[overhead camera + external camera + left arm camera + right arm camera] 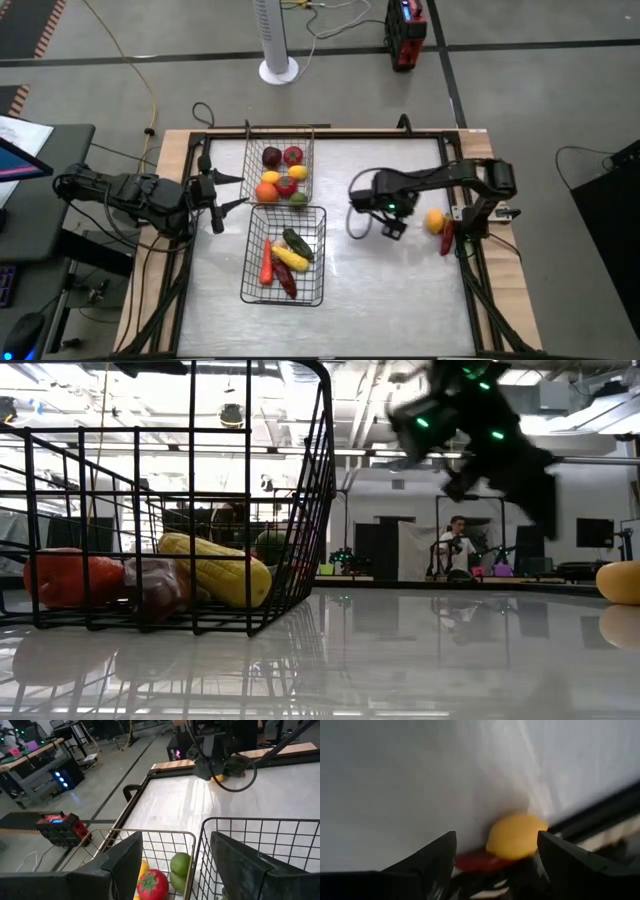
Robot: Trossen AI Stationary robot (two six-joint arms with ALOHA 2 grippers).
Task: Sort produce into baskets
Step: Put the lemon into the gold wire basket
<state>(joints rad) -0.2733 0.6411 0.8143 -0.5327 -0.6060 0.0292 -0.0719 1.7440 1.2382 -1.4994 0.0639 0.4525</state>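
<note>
The worktop point(400, 290) is a pale sheet framed by a dark rail, and in the high view most of its lower right and lower left lie bare. Two wire baskets sit left of centre, touching end to end: the upper basket point(248, 160) holds round pieces, a dark red one, a tomato point(293, 155), yellow, orange and green ones; the lower basket point(318, 255) holds long pieces, a green one, a corn cob point(290, 257), an orange one and a dark red one. At the right rail, in the middle right of the frame, a round yellow fruit point(434, 221) lies touching a long red piece point(446, 238), both hard against the edge. The right gripper point(390, 226) hangs over open worktop between the baskets and that pair, near the fruit but apart from it; its wrist view shows the fingers point(427, 865) spread wide with the fruit and red piece seen between them, nothing held. The left gripper point(232, 190) waits at the left side of the upper basket, jaws wide apart and empty, looking across the basket rim.
</note>
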